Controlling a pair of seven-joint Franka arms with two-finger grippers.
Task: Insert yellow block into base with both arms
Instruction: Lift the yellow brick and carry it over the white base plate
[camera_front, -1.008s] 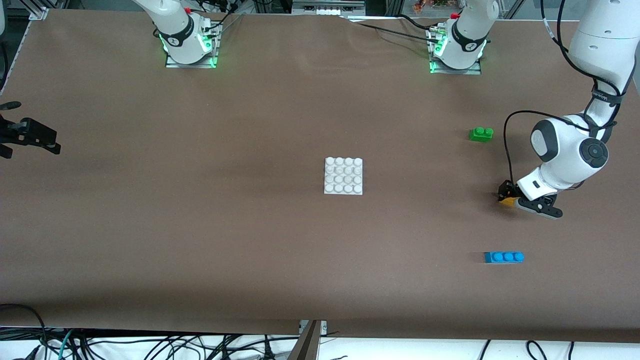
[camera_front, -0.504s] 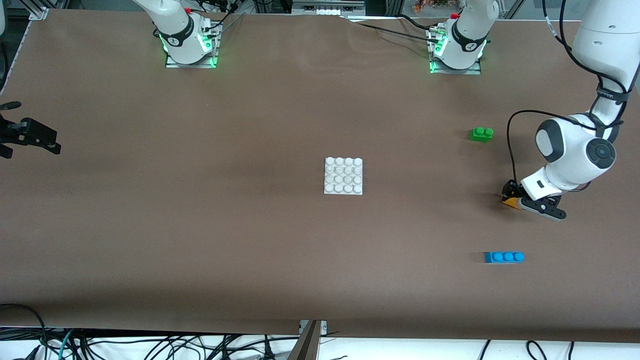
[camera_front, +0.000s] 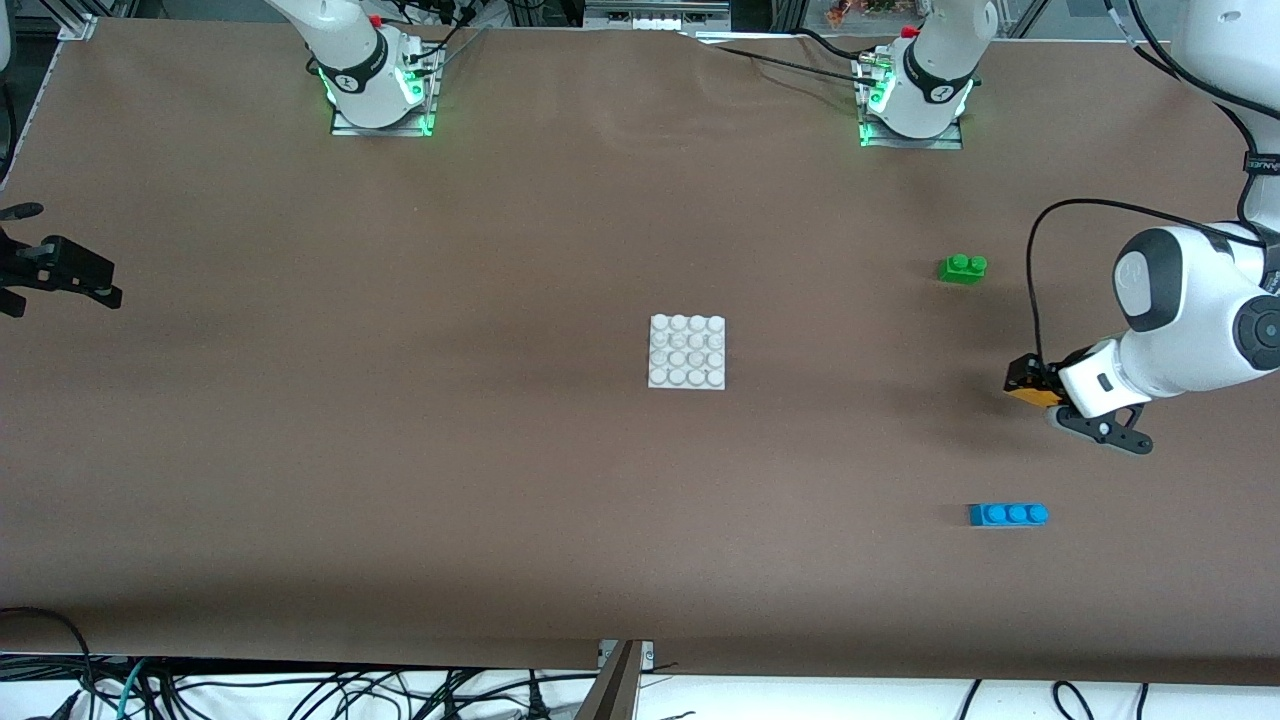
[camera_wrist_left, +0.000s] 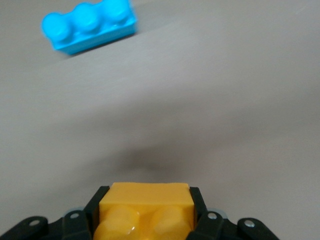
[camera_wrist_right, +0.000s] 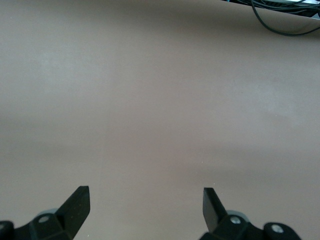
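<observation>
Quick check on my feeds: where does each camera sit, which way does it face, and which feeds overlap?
Front view: high across the table, facing both bases; shows the base, green brick, both arms, left gripper, right gripper.
Left wrist view: on the left wrist, looking past its fingers clamping the yellow block, at the blue brick on the table.
Right wrist view: on the right wrist, over bare table; open fingers show.
Shared: front and left wrist views both show the blue brick and yellow block.

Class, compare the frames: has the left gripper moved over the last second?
Yes. The left gripper, shut on the yellow block, rose slightly, away from the blue brick toward the green brick.
</observation>
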